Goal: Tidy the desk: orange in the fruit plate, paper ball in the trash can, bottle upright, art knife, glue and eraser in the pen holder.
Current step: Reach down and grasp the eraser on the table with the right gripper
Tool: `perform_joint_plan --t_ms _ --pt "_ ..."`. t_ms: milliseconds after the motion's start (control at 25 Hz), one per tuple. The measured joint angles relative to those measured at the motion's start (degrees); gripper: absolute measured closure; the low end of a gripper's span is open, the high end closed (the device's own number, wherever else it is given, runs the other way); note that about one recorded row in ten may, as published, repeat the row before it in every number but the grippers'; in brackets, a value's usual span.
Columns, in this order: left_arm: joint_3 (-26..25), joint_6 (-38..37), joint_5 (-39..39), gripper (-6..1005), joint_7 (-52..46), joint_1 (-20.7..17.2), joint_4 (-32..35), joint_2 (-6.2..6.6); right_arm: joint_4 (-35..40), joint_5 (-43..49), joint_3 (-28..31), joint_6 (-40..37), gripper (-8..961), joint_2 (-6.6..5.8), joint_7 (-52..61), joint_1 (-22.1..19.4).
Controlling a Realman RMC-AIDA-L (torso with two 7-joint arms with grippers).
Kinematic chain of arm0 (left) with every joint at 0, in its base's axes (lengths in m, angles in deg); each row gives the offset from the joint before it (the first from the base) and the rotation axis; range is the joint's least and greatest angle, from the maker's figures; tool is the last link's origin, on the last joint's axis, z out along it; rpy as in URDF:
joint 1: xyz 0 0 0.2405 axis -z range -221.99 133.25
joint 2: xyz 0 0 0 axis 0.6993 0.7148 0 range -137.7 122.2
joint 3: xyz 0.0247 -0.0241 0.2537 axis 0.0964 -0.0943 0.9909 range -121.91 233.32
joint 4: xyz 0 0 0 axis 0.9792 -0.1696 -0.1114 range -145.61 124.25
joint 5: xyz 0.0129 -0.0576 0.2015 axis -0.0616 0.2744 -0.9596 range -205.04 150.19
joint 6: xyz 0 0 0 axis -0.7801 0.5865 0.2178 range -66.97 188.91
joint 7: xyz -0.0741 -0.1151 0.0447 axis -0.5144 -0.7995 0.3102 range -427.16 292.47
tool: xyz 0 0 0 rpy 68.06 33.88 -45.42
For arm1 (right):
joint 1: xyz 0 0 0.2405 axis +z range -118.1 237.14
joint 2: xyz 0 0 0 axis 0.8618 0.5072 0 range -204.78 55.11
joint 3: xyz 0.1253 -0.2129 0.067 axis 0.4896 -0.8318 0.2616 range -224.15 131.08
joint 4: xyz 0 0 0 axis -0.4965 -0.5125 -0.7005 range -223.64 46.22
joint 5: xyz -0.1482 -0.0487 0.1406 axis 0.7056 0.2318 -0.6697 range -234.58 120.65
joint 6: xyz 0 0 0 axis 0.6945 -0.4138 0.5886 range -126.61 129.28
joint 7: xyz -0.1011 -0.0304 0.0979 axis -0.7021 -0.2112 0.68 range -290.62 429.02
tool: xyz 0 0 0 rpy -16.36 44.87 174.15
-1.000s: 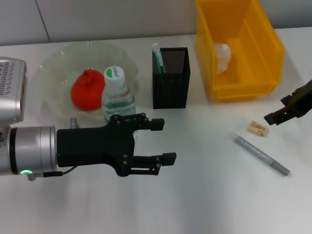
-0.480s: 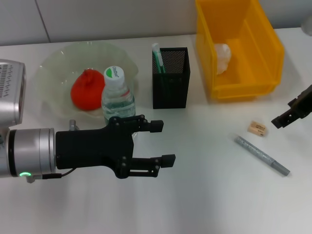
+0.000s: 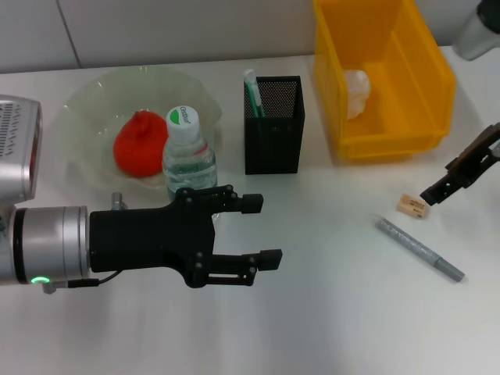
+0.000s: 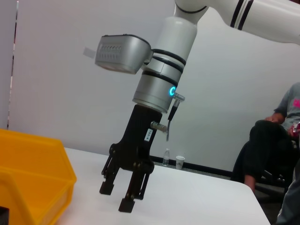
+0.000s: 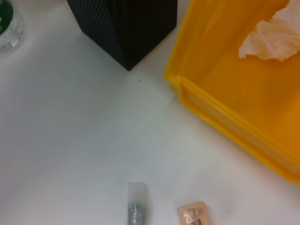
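Note:
The orange (image 3: 139,146) lies in the pale-green fruit plate (image 3: 86,109). In front of it the bottle (image 3: 188,153) stands upright. The black mesh pen holder (image 3: 273,125) has a green-and-white glue stick (image 3: 251,90) standing in it. The paper ball (image 3: 355,92) is inside the yellow trash can (image 3: 383,74). The eraser (image 3: 412,205) and the grey art knife (image 3: 419,250) lie on the table at the right. My right gripper (image 3: 444,180) hovers open just right of the eraser, also seen as the right gripper (image 4: 116,197). My left gripper (image 3: 262,229) is open and holds nothing, in front of the bottle.
The right wrist view looks down on the eraser (image 5: 194,215), the art knife's tip (image 5: 137,206), the pen holder's corner (image 5: 126,26) and the trash can's front wall (image 5: 234,93). Bare white table lies between the pen holder and the eraser.
The right gripper came down slightly toward the eraser, and its wrist now shows at the top right. The left arm barely moved.

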Motion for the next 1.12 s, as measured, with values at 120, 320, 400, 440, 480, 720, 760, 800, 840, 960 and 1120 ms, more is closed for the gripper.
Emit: perform_joint_plan --t_ms 120,320,400,440,480,720,760,800,840,960,1120 --pt "0.0 0.0 0.0 197 0.0 0.0 -0.1 0.0 -1.7 0.2 -2.1 2.2 204 0.03 -0.1 0.4" --pt "0.0 0.0 0.0 197 0.0 0.1 -0.1 0.0 -5.6 0.3 -3.1 3.9 205 0.15 -0.5 2.1" --pt "0.0 0.0 0.0 197 0.0 0.1 -0.1 0.0 -6.6 0.4 -3.1 4.4 205 0.14 -0.6 2.5" --pt "0.0 0.0 0.0 197 0.0 0.1 -0.1 0.0 -8.3 0.6 -3.4 5.4 205 0.1 -0.8 3.1" --pt "0.0 0.0 0.0 197 0.0 0.1 -0.1 0.0 -8.3 0.6 -3.4 5.4 205 0.1 -0.8 3.1" --pt "0.0 0.0 0.0 197 0.0 0.0 -0.1 0.0 -10.3 0.9 -4.4 6.6 206 0.19 -0.9 4.0" --pt "0.0 0.0 0.0 197 0.0 0.0 -0.1 0.0 -10.3 1.0 -4.5 6.8 206 0.28 -0.9 4.0" --pt "0.0 0.0 0.0 197 0.0 0.0 -0.1 0.0 -10.3 1.0 -4.5 6.9 206 0.36 -0.9 4.0" --pt "0.0 0.0 0.0 197 0.0 0.0 -0.1 0.0 -10.4 1.1 -4.5 7.1 206 0.41 -0.9 4.0" --pt "0.0 0.0 0.0 197 0.0 0.0 -0.1 0.0 -10.9 1.2 -4.6 7.2 207 0.45 -0.8 4.0" --pt "0.0 0.0 0.0 197 0.0 -0.1 -0.1 0.0 -11.2 1.6 -4.6 7.3 212 0.47 -0.3 4.0"
